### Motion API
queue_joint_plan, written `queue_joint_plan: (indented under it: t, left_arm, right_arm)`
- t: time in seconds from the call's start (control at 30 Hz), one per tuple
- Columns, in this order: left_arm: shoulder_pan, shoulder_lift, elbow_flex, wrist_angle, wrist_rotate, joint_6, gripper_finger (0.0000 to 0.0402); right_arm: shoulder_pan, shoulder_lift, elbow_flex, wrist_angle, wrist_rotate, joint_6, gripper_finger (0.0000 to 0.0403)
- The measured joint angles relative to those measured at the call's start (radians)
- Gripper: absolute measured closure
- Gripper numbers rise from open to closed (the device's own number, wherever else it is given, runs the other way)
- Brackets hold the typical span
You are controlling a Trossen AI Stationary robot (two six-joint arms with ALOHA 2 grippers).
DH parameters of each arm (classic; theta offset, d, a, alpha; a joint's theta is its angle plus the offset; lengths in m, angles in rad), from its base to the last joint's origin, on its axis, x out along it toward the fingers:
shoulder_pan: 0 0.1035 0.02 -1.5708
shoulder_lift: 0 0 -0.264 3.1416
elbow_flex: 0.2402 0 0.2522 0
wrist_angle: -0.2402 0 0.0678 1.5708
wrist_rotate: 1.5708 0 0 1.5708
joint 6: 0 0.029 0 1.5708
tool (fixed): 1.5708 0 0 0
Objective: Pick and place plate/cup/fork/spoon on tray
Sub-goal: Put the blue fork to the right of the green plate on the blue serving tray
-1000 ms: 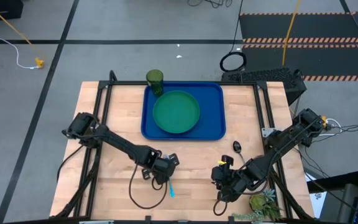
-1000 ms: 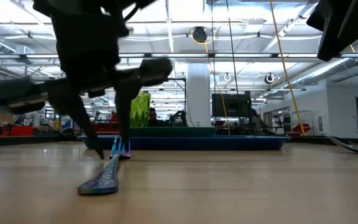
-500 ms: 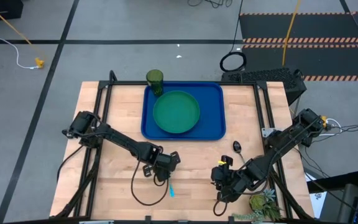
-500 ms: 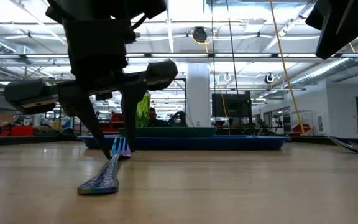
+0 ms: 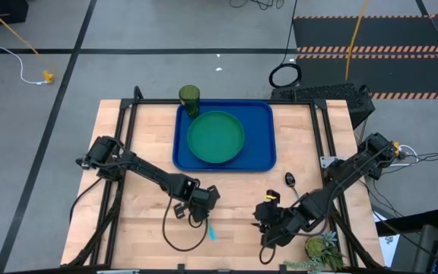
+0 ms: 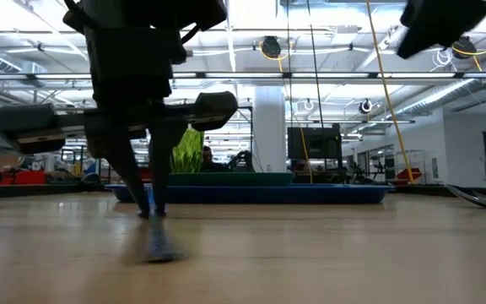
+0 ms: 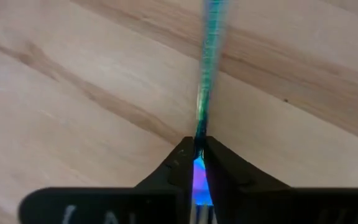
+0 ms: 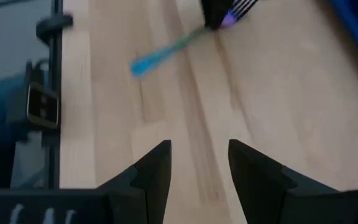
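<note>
The fork lies near the table's near edge, with its light blue handle toward that edge and its tines toward the tray. My left gripper is shut on it. My right gripper is open and empty to the fork's right, well above the table. The spoon lies on the wood behind my right gripper. The green plate sits flat on the blue tray. The dark green cup stands at the tray's far left corner. My left gripper pinches the fork's neck, between the iridescent head and the blue handle, with its two fingertips. The fingers come from above, pointing down, and lie across the fork. The handle reaches out low over the wood; I cannot tell whether it is clear of it.
A small potted plant stands at the table's near right corner, close to my right arm. Bare wood lies between the grippers and the tray's near rim. Cables loop on the table by both arms.
My left gripper has shut on the fork's neck: its fingers stood apart on either side and are now together. The fork's handle end has swung a little and shows blurred in the low view. My right gripper has shifted slightly toward the table's left.
</note>
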Motion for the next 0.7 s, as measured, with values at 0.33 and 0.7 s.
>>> queue_joint_plan:
  t: [0.33, 0.7]
  left_arm:
    - [0.002, 0.003, -0.002, 0.055, -0.056, -0.178, 0.0378]
    - [0.014, 0.005, -0.003, 0.079, -0.13, -0.304, 0.0386]
  right_arm:
    - [-0.02, 0.0, 0.0, 0.161, 0.244, -0.143, 0.025]
    - [-0.086, 0.088, 0.0, 0.202, 0.417, -0.195, 0.025]
